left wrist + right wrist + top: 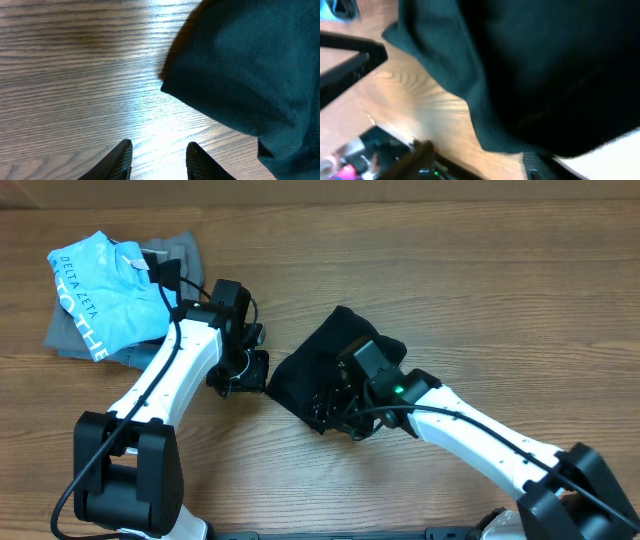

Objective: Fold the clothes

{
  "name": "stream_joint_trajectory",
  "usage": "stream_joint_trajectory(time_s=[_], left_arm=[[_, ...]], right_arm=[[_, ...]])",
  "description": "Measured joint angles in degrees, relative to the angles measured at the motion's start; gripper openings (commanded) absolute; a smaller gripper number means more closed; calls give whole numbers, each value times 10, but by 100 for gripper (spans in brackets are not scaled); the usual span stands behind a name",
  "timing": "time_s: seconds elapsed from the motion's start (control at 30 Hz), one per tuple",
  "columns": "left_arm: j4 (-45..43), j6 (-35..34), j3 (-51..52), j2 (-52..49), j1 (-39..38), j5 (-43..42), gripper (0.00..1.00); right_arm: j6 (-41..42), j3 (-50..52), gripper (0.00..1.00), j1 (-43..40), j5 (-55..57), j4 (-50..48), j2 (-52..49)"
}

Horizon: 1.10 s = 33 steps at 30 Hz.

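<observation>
Overhead view: bright, even, diffuse light from above. The light brown wooden table carries only short, soft shadows beside the white robot arms. Focus is sharp throughout. The large plain black soft cloth garment reads as a dark mass with little fold detail.

Left wrist view: a pale bluish glare patch lies on the wood just beyond the left gripper. The grain is crisp and the garment edge slightly soft.

Right wrist view: heavily blurred. The garment is underexposed, the near right corner is blown out white, and the right gripper is out of focus.
</observation>
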<state>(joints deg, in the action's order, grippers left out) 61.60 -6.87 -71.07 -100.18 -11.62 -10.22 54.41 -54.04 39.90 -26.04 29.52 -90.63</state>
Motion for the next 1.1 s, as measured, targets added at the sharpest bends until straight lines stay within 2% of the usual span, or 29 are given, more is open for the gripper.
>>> stream_joint_trajectory(time_s=[0.03,0.07,0.27,0.4,0.43,0.47,0.53,0.63,0.93,1.0,1.03,1.1], left_arm=[[0,0,0,0,0,0,39],[0,0,0,0,0,0,40],[-1,0,0,0,0,0,41],[-4,0,0,0,0,-1,44],[-5,0,0,0,0,-2,45],[-7,0,0,0,0,-5,48],[-16,0,0,0,0,-15,52],[-50,0,4,0,-1,-45,52],[-125,-7,82,0,-38,-107,56],[-168,-21,102,0,-38,-111,42],[-177,-28,106,0,-38,-112,31],[-203,-37,123,0,-38,-118,18]], right_arm=[[11,0,11,0,12,-4,-5],[19,0,4,0,20,-2,-6],[34,1,4,-1,89,97,-7],[36,1,4,-1,104,123,-7],[37,1,8,-1,104,130,-7],[37,1,17,-1,103,139,-7],[38,1,13,-1,96,160,-7],[40,1,7,-1,93,163,-7],[40,1,4,-1,91,151,-8],[40,1,4,-1,91,150,-8],[40,1,4,-1,91,151,-8],[40,1,4,-1,91,152,-8]])
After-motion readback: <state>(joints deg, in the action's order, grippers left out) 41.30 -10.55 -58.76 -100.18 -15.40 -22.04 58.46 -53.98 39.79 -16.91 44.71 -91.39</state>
